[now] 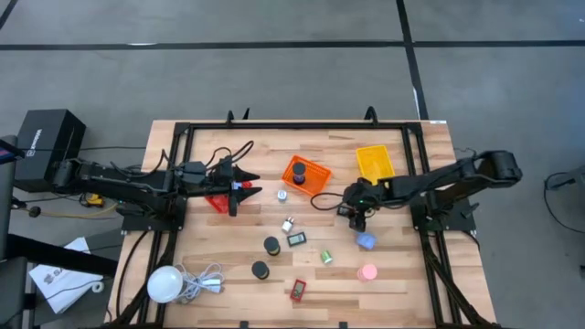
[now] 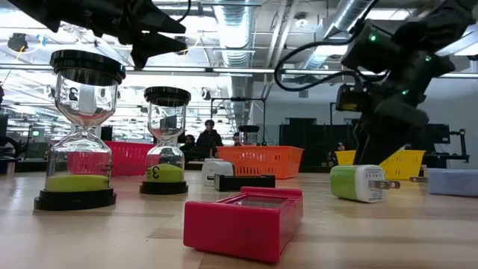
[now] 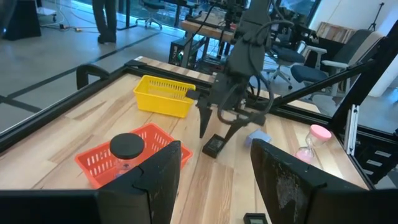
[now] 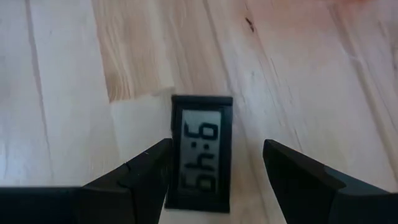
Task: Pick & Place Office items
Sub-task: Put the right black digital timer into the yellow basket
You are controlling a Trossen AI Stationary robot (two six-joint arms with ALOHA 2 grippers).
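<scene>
From above, I see my right gripper (image 1: 355,216) right of centre, below the yellow mesh basket (image 1: 375,163); the left gripper (image 1: 239,185) hangs beside the orange mesh basket (image 1: 306,175). At table level, a red rectangular plastic block (image 2: 244,222) lies at lower centre. My left wrist camera shows its fingers (image 3: 155,180) released, empty. My right wrist camera shows spread fingers (image 4: 134,180) straddling a small black digital clock (image 4: 201,151) flat on the wood, not clenched.

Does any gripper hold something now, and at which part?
Nothing is held. The right gripper hangs open over a small black digital clock; the left gripper is open and empty.
</scene>
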